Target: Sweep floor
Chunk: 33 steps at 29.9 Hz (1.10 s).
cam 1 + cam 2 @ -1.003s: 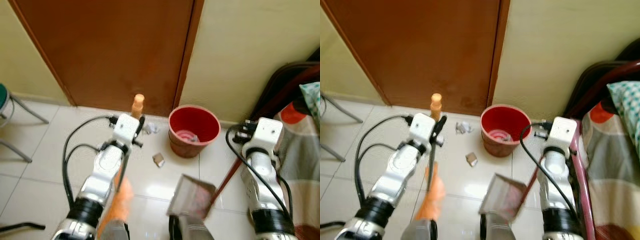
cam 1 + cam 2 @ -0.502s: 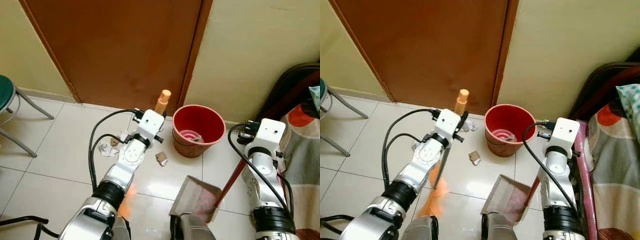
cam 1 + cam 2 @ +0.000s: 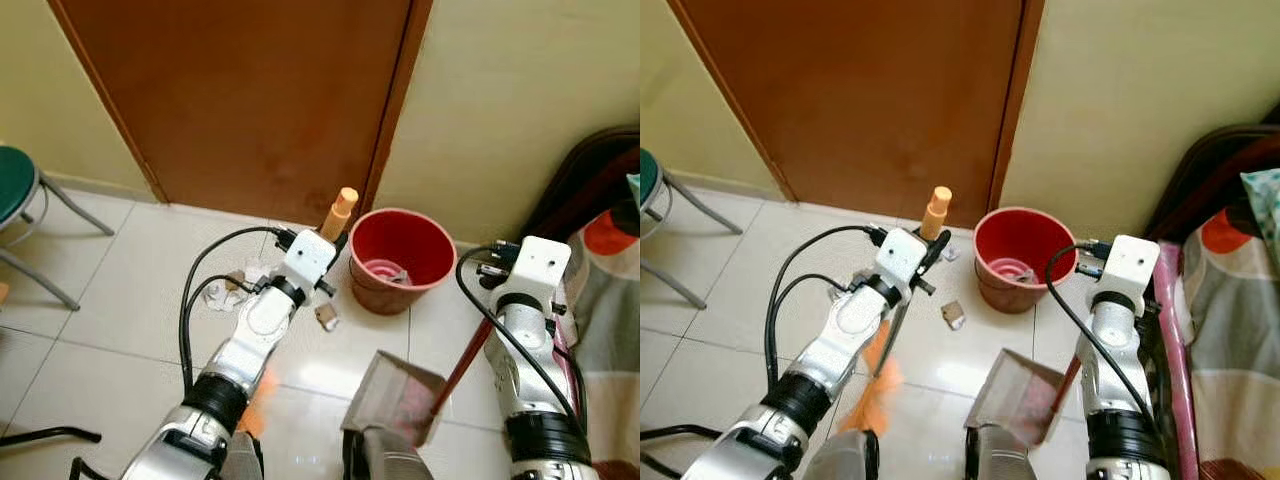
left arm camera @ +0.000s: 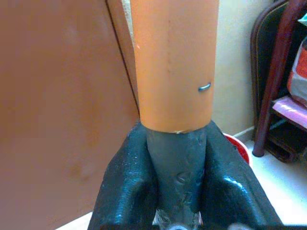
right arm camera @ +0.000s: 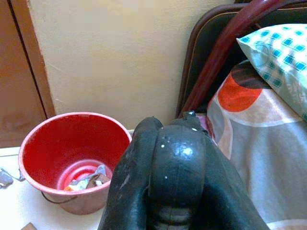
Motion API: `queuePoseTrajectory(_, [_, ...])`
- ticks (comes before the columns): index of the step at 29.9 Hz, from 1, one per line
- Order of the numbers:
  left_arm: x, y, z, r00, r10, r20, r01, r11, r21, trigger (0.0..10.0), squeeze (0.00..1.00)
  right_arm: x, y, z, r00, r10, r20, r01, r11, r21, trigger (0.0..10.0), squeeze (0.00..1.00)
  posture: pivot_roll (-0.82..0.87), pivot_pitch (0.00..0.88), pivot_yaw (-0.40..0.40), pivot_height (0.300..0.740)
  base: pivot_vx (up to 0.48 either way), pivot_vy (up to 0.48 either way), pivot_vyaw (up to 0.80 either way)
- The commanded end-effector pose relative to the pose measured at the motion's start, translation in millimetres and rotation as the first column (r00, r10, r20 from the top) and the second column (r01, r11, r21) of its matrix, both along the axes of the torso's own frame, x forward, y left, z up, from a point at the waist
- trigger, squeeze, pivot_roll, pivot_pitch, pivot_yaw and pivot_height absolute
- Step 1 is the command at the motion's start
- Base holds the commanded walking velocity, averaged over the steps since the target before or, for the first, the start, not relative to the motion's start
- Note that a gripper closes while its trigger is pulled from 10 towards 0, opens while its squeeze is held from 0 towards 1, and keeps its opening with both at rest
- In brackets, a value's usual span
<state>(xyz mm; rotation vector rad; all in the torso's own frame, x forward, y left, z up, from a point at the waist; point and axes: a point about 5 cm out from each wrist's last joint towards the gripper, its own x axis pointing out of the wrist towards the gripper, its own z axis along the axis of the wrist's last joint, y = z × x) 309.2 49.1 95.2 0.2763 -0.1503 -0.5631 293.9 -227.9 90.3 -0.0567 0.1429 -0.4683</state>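
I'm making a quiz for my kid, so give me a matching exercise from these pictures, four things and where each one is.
Things:
1. broom handle
2. red bucket
3. dustpan
4. green stool

Places:
A. far on the robot's left
B. on the floor by the wall, beside the door
C. clamped in the left pincer
D. low between the two arms

Pairs: 1-C, 2-B, 3-D, 4-A

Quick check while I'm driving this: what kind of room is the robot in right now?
Most likely a bedroom in a home. A bed with a patterned cover and a checked pillow stands on the robot's right, a brown wooden door is ahead, and a red bucket sits on the pale tiled floor.
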Motion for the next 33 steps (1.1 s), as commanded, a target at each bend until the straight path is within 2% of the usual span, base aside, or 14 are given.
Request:
queuePoseTrajectory(1, [-1.6,-13.9,48,0.963,-0.093,0.252,0.103,0.994,-0.027,10.0,0.00,-1.6,-3.5,-4,1.000,-0.015,-0.024,0.015,1.000,-0.011,10.0,0.00,-0.01,0.155,-0.007,0.740,0.000,0.000,0.00])
queuePoseTrajectory(10, [-14.7,-12.0,47,0.962,-0.098,0.255,0.115,0.992,-0.052,10.0,0.00,3.3,0.4,-3,1.000,0.007,-0.023,-0.007,1.000,-0.013,10.0,0.00,-0.01,0.149,-0.022,0.740,0.185,0.000,0.00])
queuePoseTrajectory(21, [-18.3,-12.4,48,0.964,-0.096,0.249,0.112,0.993,-0.049,10.0,0.00,2.8,-1.9,-6,1.000,0.006,-0.028,-0.007,1.000,-0.018,10.0,0.00,-0.01,0.148,-0.024,0.740,0.377,0.221,0.00])
queuePoseTrajectory(27, [-19.8,-10.5,47,0.966,-0.092,0.243,0.107,0.993,-0.049,10.0,0.00,1.8,-0.7,-7,0.999,0.007,-0.033,-0.008,1.000,-0.015,10.0,0.00,-0.01,0.153,-0.020,0.740,0.000,0.000,0.00])
queuePoseTrajectory(33, [-27.3,-17.7,42,0.962,-0.177,0.208,0.189,0.981,-0.038,10.0,0.00,2.3,0.3,-7,0.999,0.006,-0.033,-0.007,1.000,-0.016,10.0,0.00,-0.01,0.161,-0.020,0.740,0.000,0.000,0.00])
